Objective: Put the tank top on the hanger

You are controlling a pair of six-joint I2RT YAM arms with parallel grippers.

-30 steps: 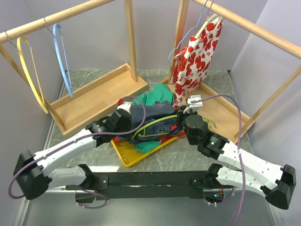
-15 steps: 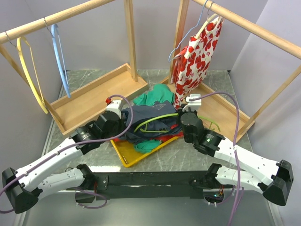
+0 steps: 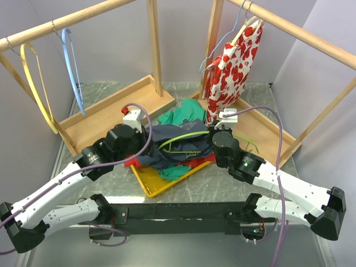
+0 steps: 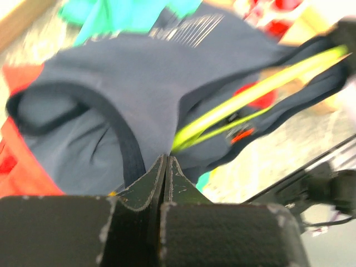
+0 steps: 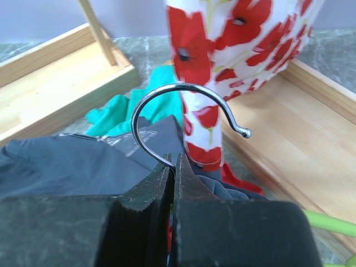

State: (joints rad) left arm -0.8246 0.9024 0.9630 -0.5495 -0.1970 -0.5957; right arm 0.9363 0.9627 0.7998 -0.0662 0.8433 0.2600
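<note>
Left claw [image 4: 166,158] is pinched shut on the dark trim of the tank top [image 4: 139,72], and the right claw [image 5: 173,158] is closed on the stem just under the hook [image 5: 186,85] of the hanger [image 4: 261,90]. The top hangs stretched between the two claws above the far half of the tray [image 3: 147,182], with the hanger's green bar running across it and partly wrapped in its folds. Inside the tray lie a green cloth [image 3: 173,172] and a red garment [image 3: 197,162], both partly under the top; the tray's near corner is bare yellow. More green fabric [image 3: 183,114] is heaped on the table just beyond the tray. Left of the tray stands a wooden rack base [image 3: 111,119], with a blue hanger [image 3: 72,67] and a yellow hanger [image 3: 36,83] on the rail above it. Right of the tray is a second rack base [image 3: 267,133], where a poppy-print cloth [image 3: 236,61] hangs down close to the right claw. Open marble [image 3: 222,181] lies on the near side of the tray, toward the arm bases, and both racks hem in its far side.
</note>
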